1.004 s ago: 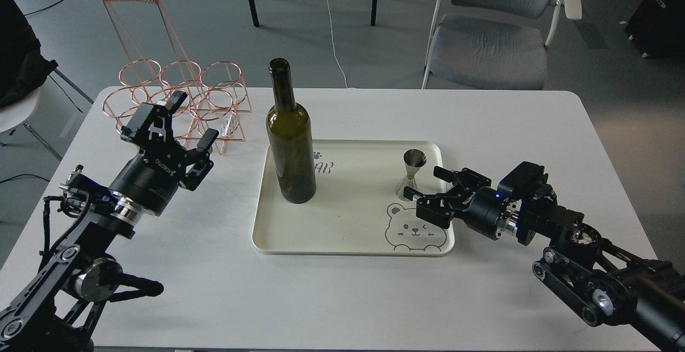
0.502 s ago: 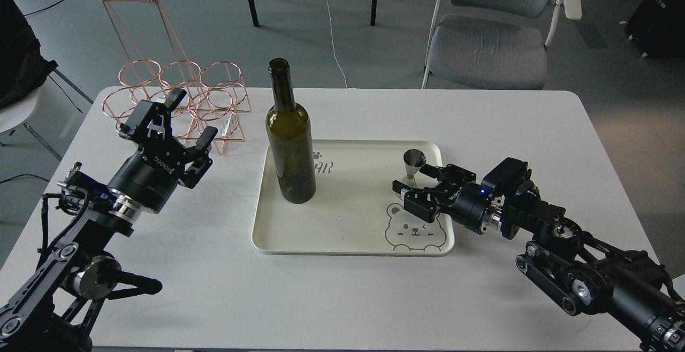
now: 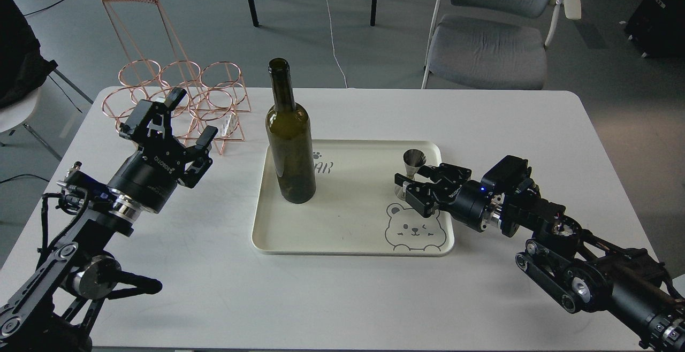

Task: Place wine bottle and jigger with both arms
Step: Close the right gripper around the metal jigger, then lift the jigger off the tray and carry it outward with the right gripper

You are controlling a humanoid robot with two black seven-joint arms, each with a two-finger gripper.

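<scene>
The wine bottle (image 3: 289,148), dark olive-green and tall, stands upright on the left part of a cream tray (image 3: 348,250). The jigger (image 3: 413,160), small and silver, stands on the tray's right part. My right gripper (image 3: 413,176) reaches in from the right with its fingers on either side of the jigger's lower half, which they partly hide. The fingers stand apart, and the jigger rests on the tray. My left gripper (image 3: 193,115) is open and empty, left of the bottle and well apart from it, in front of a wire rack.
A copper wire bottle rack (image 3: 176,87) with a tall handle stands at the table's back left, just behind my left gripper. The white table (image 3: 508,127) carries the tray at its middle. A grey chair (image 3: 487,36) stands beyond the far edge.
My right gripper has moved left onto the tray and now straddles the jigger's lower half. My left arm, the bottle and the jigger have hardly moved.
</scene>
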